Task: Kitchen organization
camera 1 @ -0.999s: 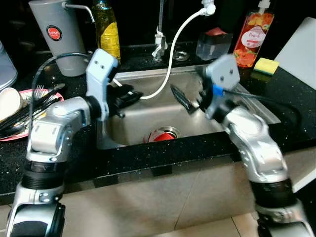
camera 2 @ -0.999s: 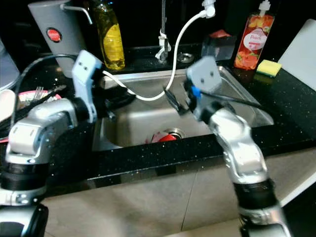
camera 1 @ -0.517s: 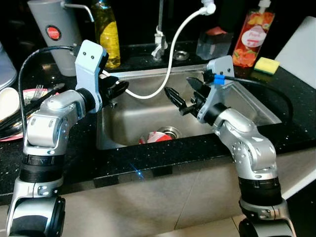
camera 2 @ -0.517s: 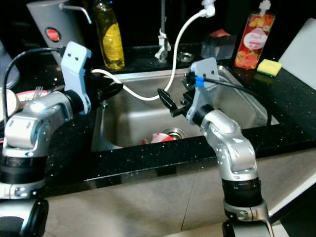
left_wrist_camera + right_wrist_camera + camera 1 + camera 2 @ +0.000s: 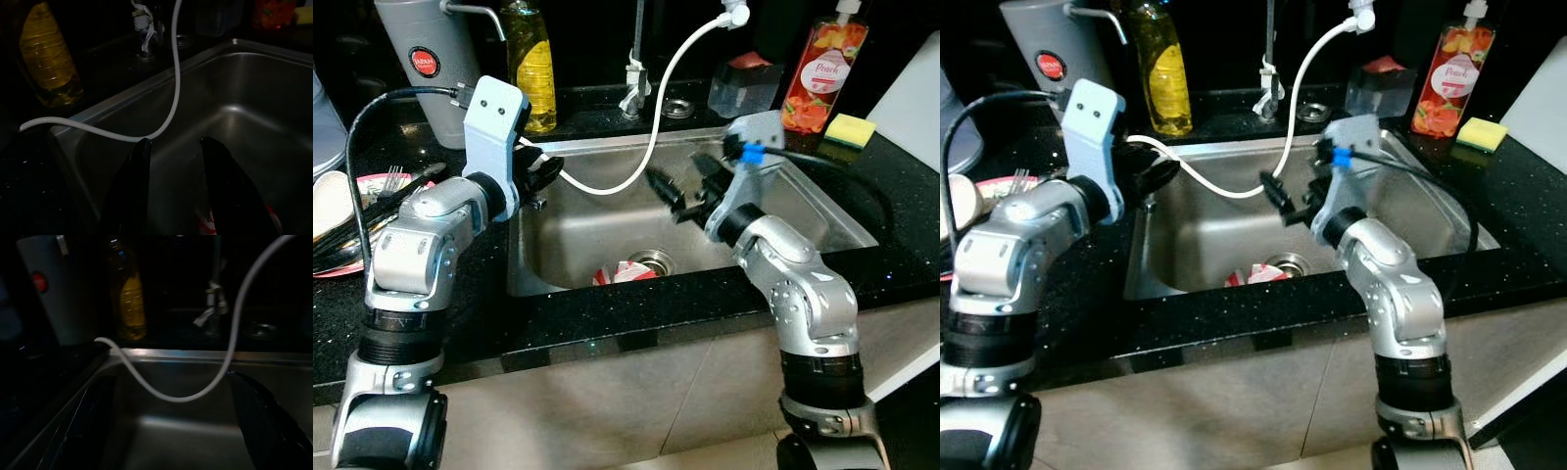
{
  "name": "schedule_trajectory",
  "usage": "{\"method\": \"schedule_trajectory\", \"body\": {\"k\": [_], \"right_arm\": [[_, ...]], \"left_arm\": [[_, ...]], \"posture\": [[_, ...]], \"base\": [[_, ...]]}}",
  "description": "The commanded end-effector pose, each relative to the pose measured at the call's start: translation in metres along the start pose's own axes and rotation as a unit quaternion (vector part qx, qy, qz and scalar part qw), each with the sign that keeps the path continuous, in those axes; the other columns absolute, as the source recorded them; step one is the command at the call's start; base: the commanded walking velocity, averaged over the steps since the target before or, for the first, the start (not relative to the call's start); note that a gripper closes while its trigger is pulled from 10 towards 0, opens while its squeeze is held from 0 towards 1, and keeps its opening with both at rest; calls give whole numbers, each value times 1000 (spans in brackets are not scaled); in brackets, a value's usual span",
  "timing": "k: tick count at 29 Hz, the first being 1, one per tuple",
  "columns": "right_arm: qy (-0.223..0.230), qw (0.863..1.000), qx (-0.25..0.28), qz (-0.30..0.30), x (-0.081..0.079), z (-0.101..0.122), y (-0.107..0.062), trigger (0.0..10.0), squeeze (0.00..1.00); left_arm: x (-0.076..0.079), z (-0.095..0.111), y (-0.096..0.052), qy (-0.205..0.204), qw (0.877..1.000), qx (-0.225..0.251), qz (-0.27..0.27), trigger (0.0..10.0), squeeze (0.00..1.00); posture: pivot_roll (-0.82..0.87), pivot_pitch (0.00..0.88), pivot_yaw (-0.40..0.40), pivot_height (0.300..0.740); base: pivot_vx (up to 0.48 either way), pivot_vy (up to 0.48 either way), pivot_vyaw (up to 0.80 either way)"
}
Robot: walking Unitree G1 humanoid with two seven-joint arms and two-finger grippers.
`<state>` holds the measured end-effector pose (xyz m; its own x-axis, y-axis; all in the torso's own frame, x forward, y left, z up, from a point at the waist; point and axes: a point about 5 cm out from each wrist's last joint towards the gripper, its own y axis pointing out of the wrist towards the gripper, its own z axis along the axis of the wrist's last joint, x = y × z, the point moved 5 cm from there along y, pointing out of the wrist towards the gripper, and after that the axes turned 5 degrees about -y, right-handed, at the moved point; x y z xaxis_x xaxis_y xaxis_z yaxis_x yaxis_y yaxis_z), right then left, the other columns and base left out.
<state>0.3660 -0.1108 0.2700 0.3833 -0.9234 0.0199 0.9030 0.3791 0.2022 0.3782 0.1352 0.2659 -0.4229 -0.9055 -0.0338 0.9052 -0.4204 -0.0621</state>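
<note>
Both grippers hover over the steel sink (image 5: 822, 211) holding nothing: left gripper (image 5: 543, 174) narrowly parted at its left rim, right gripper (image 5: 680, 191) spread wide mid-basin. A red-and-white dish (image 5: 625, 273) lies by the drain. The orange soap bottle (image 5: 816, 69) reads "Peach".

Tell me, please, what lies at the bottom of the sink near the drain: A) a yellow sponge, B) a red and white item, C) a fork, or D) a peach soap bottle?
B: a red and white item rests beside the drain in the sink.
</note>
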Motion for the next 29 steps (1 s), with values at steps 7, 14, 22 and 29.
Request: {"method": "schedule_trajectory", "body": {"k": [7,14,22,29], "right_arm": [[4,1000,15,-7,-1,4,3,10000,0],[0,1000,21,-15,1,4,5,10000,0],[-15,999,27,-20,2,6,6,10000,0],[-21,999,33,-15,0,8,9,10000,0]], "left_arm": [[-7,-12,2,-8,1000,-15,26,10000,0],[-14,-15,3,0,998,-14,53,10000,0],[-22,-16,3,0,997,-16,73,10000,0],[-21,-15,6,13,997,-16,76,10000,0]], "posture": [[57,0,-5,740],[56,0,-3,740],[54,0,0,740],[56,0,1,740]], "base": [[0,0,0],[0,0,0],[0,0,0],[0,0,0]]}}
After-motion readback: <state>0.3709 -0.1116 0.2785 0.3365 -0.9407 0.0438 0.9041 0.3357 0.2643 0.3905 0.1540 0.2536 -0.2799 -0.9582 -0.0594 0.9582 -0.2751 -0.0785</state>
